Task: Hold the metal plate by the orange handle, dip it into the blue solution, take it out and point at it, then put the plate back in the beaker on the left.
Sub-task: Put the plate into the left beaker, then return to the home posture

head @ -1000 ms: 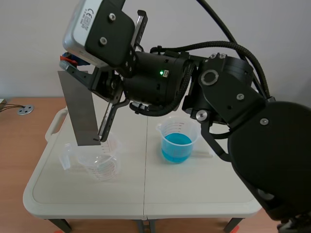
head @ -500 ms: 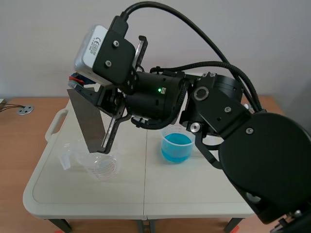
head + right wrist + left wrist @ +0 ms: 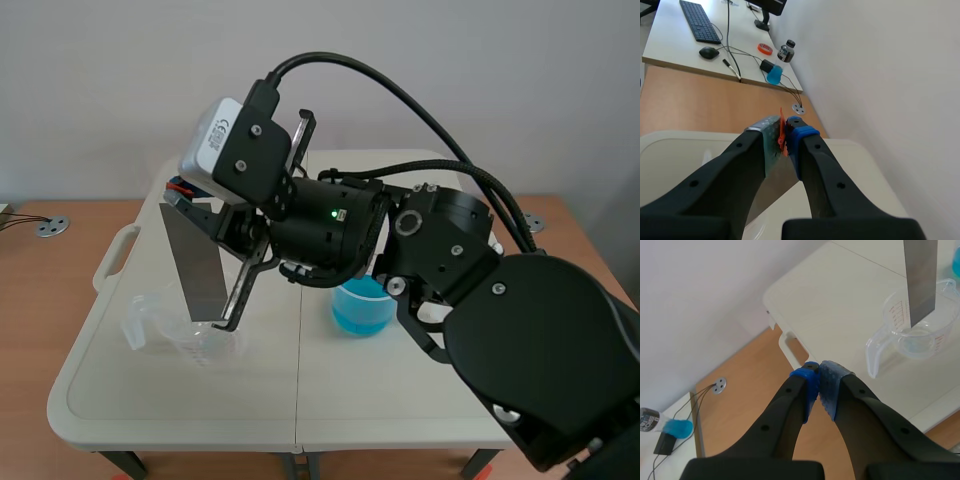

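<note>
Scene view: the right gripper [image 3: 188, 200] is clamped on the small orange handle [image 3: 177, 186] of the flat grey metal plate [image 3: 196, 262]. The plate's lower edge seems to be just inside the clear plastic beaker [image 3: 205, 342] on the left. The left gripper [image 3: 818, 385] is closed on nothing, well apart from it. I would lower the plate slowly and centred, so it does not tip this light beaker, and release only when it rests. Compared with half a second ago, the plate is lower and more upright.

Cream table [image 3: 150, 400], two beakers.
A clear beaker [image 3: 205, 348] stands on its left half, a beaker of blue solution [image 3: 360, 312] apart on the right.
</note>
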Controlling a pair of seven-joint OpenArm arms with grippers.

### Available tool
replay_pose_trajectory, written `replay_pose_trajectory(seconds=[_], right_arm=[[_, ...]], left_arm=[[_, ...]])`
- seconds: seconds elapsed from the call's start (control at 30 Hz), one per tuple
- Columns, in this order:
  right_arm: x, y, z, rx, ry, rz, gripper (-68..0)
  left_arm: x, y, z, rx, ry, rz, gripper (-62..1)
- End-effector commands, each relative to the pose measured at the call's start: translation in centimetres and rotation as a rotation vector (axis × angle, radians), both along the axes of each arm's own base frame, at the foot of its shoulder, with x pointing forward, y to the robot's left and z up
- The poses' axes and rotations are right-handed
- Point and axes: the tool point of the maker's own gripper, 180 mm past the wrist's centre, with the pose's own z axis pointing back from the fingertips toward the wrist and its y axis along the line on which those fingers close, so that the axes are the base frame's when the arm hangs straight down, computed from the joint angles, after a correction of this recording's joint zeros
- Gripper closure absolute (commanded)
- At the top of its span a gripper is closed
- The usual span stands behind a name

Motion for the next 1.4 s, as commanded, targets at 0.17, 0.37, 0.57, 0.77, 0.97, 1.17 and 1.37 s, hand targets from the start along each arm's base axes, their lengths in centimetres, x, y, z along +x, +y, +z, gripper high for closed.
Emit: replay_pose_trajectory(seconds=[0.17,0.37,0.57,0.77,0.97,1.17,1.37], right_arm=[[0.3,0.2,1.1,0.052,-0.013,0.012,-1.3],[0.4,0.1,0.6,0.061,-0.006,0.001,-1.3],[0.5,0.2,-0.3,0.074,0.027,-0.001,-1.3],[0.6,0.6,-1.3,0.077,0.074,-0.01,-1.3],[0.9,1.4,-1.8,0.074,0.108,-0.016,-1.3],[1.4,1.9,-2.3,0.069,0.133,-0.02,-1.3],[1.4,2.1,-3.3,0.052,0.163,-0.028,-1.3]], left_arm=[[0.0,-0.4,0.5,-0.005,-0.009,-0.011,-2.3],[-0.2,0.0,-0.4,0.018,0.033,0.007,-2.3],[-0.9,0.3,-1.4,0.032,0.084,0.02,-2.3],[-1.5,0.4,-2.0,0.04,0.12,0.027,-2.3],[-1.9,0.6,-2.5,0.046,0.145,0.033,-2.3],[-3.3,0.5,-3.3,0.042,0.19,0.028,-2.3],[-3.8,0.7,-3.8,0.042,0.211,0.034,-2.3]])
